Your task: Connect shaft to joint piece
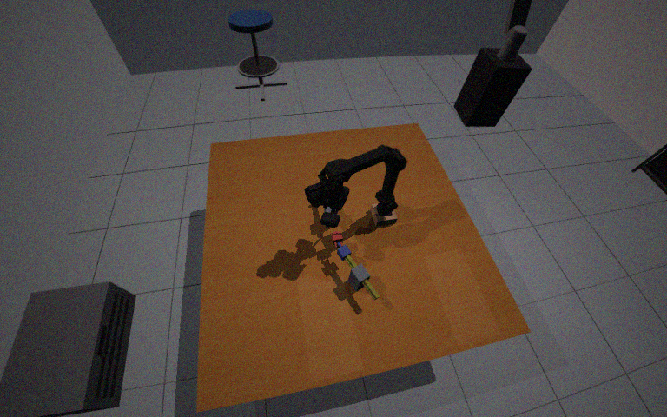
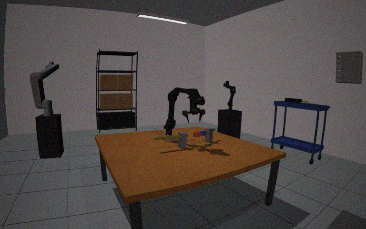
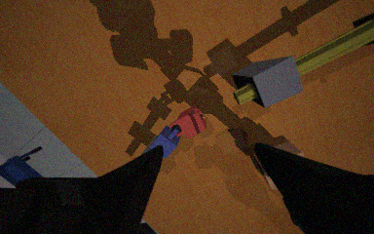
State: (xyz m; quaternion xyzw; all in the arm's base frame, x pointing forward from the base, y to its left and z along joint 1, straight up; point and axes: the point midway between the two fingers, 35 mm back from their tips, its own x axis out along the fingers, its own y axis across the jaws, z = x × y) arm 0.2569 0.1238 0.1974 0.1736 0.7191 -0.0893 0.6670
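The red joint piece (image 1: pixel 337 236) (image 2: pixel 197 133) (image 3: pixel 190 123) is hinged to a blue end part (image 1: pixel 343 252) (image 2: pixel 202 132) (image 3: pixel 166 141) on the first yellow shaft (image 1: pixel 376 295), fixed in a grey block (image 1: pixel 360 273) (image 2: pixel 208 137). The second yellow shaft (image 2: pixel 163 138) (image 3: pixel 336 45) passes through the other grey block (image 2: pixel 182 140) (image 3: pixel 280 82). Its short near end faces the red piece across a gap. The exact angle of the opening is hard to tell. My gripper (image 2: pixel 194 121) (image 3: pixel 207 148) is open and empty, above the joint piece and touching nothing. In the top view the arm mostly hides the second shaft.
The arm's base (image 1: pixel 384 216) stands on the orange table (image 1: pixel 255 344) (image 2: pixel 188 172), beside the shafts. Both grey blocks stand upright and hold the shafts above the table. Shadows of the arm and shafts fall on the table. A shelf, a blue cart and other robots stand away from it.
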